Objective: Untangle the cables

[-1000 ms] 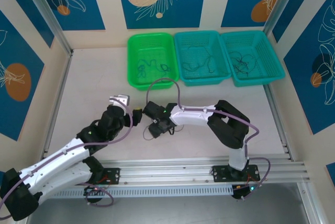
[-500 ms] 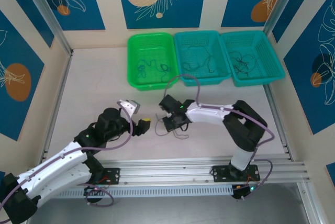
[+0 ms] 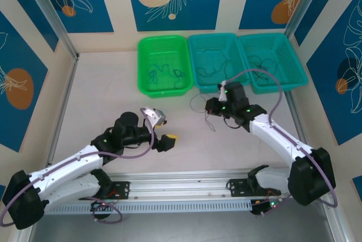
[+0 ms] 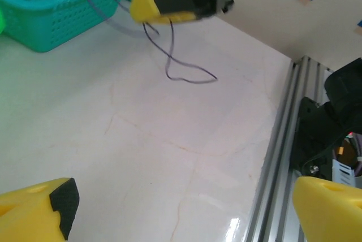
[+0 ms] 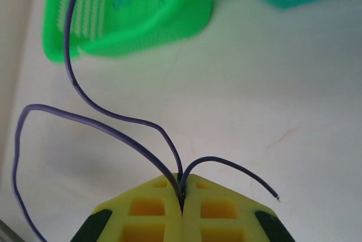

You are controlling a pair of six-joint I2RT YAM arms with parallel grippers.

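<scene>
Pinching purple cable (image 5: pixel 66 55), right fingers (image 5: pixel 153 211) closed tight; strands trail toward green basket (image 5: pixel 141 21); left fingers (image 4: pixel 34 211) wide.

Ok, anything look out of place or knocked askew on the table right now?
Nothing stands out. The green basket, middle teal basket and right teal basket sit in a neat row with thin wires inside. The one loose purple cable hangs pinched in the shut right gripper; the left gripper is open and empty.
</scene>
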